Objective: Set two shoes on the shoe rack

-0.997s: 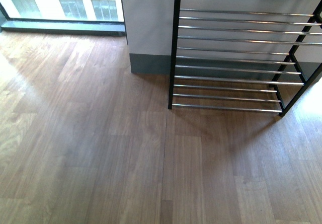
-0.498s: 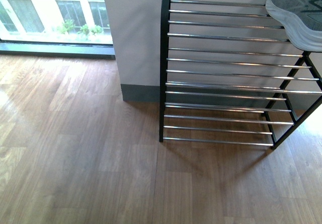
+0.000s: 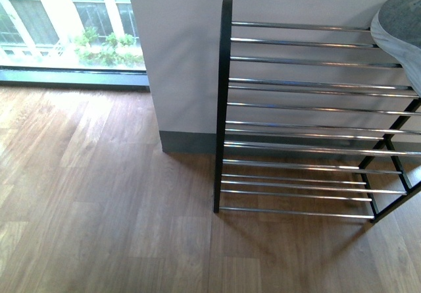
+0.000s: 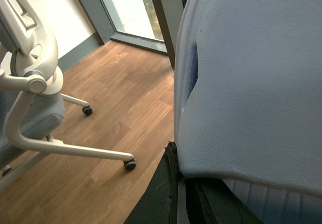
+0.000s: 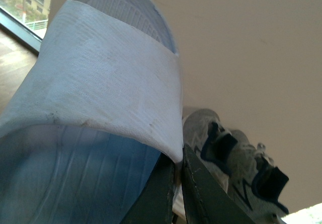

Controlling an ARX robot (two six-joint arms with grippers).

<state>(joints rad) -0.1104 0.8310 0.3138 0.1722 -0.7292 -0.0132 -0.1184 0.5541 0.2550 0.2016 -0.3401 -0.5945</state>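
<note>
Since a moment back the front camera's view has shifted: the rack [image 3: 296,118] now sits lower and a touch further right in frame, and the grey shoe sole [image 3: 400,28] at the upper right has slid toward the edge, only its rounded end showing above the top bars.

Both arms carry a pale blue slide. In the left wrist view, the left slide [image 4: 251,83] fills most of the frame, and the left gripper [image 4: 177,194] has its dark jaws closed on the slide's edge. In the right wrist view, the right slide [image 5: 95,93] is seen strap forward, ribbed footbed beneath, with the right gripper [image 5: 179,194] pinched on the strap's edge, jaws together on it.

Past the right slide, two grey sneakers [image 5: 236,168] with navy lining sit close together against a pale wall; what they rest on cannot be made out.

The rack stands on the wood floor [image 3: 99,194], its black side post near a white wall corner [image 3: 177,62] with a grey skirting. Far left is a window [image 3: 66,23] with greenery outside.

Out on the left wrist side, a white office chair [image 4: 30,98] on castors stands on the floor.
</note>
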